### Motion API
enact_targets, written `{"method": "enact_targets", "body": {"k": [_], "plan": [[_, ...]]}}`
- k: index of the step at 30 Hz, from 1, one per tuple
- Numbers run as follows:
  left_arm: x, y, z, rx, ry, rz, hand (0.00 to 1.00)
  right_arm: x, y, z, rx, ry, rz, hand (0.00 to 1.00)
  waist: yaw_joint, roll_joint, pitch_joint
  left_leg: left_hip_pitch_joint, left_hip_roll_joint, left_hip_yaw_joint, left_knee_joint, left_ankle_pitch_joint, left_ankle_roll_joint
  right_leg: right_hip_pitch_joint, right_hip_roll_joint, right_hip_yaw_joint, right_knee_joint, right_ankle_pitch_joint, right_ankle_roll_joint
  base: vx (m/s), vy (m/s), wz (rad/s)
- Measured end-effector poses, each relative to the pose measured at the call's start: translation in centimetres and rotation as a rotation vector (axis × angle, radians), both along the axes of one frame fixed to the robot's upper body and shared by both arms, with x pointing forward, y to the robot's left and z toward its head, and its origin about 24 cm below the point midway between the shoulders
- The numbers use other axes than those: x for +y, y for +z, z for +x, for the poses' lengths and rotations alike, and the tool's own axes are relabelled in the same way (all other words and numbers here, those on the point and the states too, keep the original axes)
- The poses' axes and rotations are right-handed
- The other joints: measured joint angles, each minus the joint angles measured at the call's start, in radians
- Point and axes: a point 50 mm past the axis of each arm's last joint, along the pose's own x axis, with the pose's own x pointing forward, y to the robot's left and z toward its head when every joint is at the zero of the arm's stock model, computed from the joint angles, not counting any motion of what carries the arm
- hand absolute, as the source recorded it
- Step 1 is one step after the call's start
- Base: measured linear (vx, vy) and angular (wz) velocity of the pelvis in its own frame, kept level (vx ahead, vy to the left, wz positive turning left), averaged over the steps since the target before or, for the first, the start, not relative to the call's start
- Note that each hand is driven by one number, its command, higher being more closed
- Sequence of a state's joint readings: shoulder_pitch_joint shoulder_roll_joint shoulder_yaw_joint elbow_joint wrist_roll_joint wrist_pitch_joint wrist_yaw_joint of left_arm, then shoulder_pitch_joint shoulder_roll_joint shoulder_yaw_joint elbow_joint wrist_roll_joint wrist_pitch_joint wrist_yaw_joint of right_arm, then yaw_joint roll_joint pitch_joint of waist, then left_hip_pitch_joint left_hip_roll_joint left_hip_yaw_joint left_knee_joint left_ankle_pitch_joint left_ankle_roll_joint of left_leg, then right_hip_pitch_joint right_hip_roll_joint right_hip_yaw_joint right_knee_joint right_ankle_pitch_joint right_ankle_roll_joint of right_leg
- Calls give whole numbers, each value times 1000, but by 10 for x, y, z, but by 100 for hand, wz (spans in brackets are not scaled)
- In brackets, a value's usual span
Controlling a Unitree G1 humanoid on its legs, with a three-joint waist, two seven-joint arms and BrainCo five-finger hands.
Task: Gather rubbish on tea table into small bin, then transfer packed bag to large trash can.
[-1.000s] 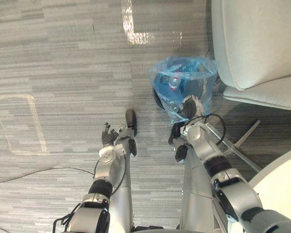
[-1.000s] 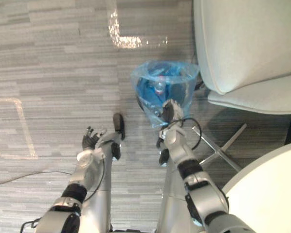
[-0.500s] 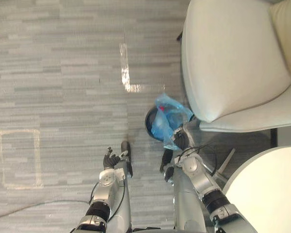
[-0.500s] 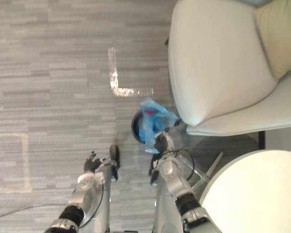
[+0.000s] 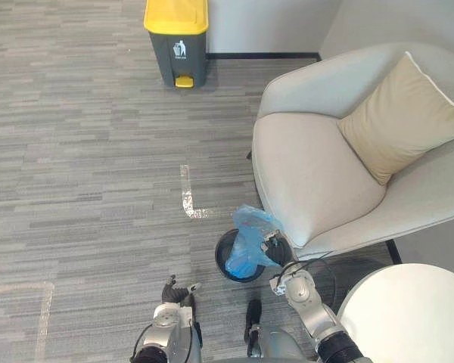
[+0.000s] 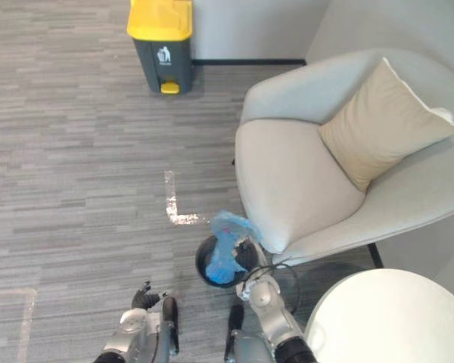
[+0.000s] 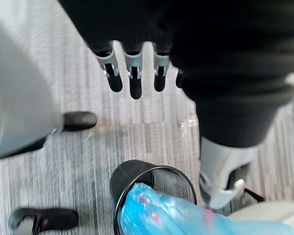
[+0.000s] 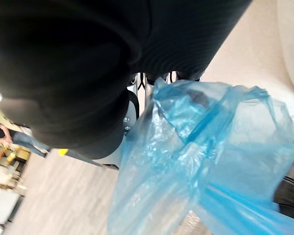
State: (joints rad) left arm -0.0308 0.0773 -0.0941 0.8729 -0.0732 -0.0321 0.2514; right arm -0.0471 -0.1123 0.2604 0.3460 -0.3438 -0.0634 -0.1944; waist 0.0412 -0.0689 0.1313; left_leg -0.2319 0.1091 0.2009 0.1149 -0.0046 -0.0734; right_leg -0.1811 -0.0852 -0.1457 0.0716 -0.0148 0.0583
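Note:
A blue plastic bag [image 5: 250, 240] with rubbish inside stands pulled up out of the small black bin [image 5: 228, 269] on the floor beside the armchair. My right hand [image 5: 278, 246] is shut on the bag's gathered top; in the right wrist view the crumpled blue bag [image 8: 210, 161] hangs just past the hand. My left hand [image 5: 175, 291] hovers low, left of the bin, fingers [image 7: 132, 73] relaxed and holding nothing. The left wrist view looks down on the bin [image 7: 137, 174] and the bag [image 7: 181, 215]. The large grey trash can [image 5: 175, 41] with a yellow lid stands far off by the wall.
A pale armchair [image 5: 318, 174] with a beige cushion [image 5: 397, 117] sits right beside the bin. The round white tea table [image 5: 408, 310] fills the lower right corner. Grey carpet with a tape mark [image 5: 191, 200] runs between here and the large can.
The camera has tilted up, bringing the large can and the cushion into view. The bag's wide mouth is now gathered and drawn up above the bin in my right hand.

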Motion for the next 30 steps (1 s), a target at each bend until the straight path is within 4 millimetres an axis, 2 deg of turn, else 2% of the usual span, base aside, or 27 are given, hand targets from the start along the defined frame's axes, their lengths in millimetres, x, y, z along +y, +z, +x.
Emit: {"method": "enact_targets", "body": {"k": [4,11,16,19,24,30], "plan": [[3,9,4,-51,-113,58,0,-5,6,-2,-2,23,64,100,-5,7,-32,56,-14,-1,-54,20,2,39,0,18,-35,20,3,-13,21,-11],[-6,35,21,-204,-195,54,0,-3,25,1,-67,114,90,100,-8,2,-46,113,-42,-5,-163,70,9,45,-8,46,-78,52,20,-69,38,-10],[-7,48,24,-264,-246,64,0,-4,26,2,-66,125,108,100,-18,3,-63,132,-56,-20,-195,79,11,49,-17,53,-96,64,29,-22,34,-6],[-16,67,32,-360,-330,60,0,-1,42,2,-118,179,125,100,-23,2,-65,155,-65,-17,-218,89,16,67,-22,69,-112,85,26,26,33,-7],[-30,85,38,-445,-465,95,0,9,69,7,-204,261,210,100,-40,2,-82,172,-66,-3,-218,87,22,77,-22,83,-113,85,27,39,18,-8],[-55,110,51,-570,-604,107,0,20,89,16,-234,330,318,100,-51,3,-96,181,-64,5,-218,87,22,81,-19,97,-113,86,26,13,0,-7]]}}
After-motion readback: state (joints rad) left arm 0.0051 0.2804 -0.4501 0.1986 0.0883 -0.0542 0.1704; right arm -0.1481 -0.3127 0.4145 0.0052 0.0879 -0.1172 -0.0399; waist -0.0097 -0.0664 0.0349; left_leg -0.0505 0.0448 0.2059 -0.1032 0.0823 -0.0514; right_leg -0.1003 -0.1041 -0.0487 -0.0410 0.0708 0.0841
